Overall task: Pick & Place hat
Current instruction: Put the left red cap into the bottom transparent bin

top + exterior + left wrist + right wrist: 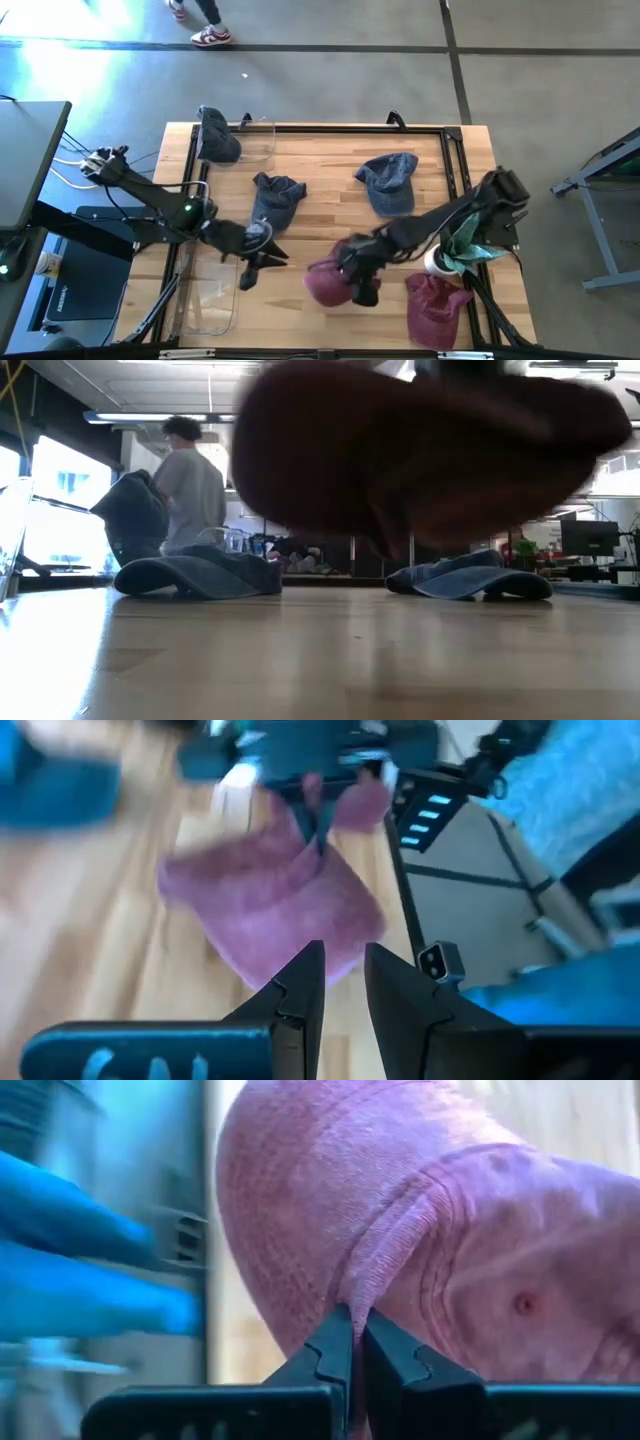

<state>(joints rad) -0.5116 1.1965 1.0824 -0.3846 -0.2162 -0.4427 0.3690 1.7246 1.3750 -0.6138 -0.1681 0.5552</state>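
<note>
A maroon hat (325, 283) hangs clear of the wooden table (330, 230) near its front middle, with my right gripper (358, 278) shut on it. In the low view it is a large dark shape (420, 450) above the tabletop. My left gripper (252, 258) hovers at the front left, beside a dark blue hat (278, 195). Its fingers stand slightly apart (345, 975) with nothing between them. A second maroon hat (437, 305) lies flat on the table at the front right. My right gripper pinches a raised fold of the maroon hat's crown cloth (352, 1285) between its two fingers. The fingers come slanting down from the table's right side. The hat hangs below and ahead of the fingers, lifted clear of the table.
Two more blue hats lie on the table, at the far middle (390, 180) and the far left corner (215, 135). Clear plastic bins sit at the front left (210, 300) and far left (255, 140). A person (190, 485) stands in the room beyond.
</note>
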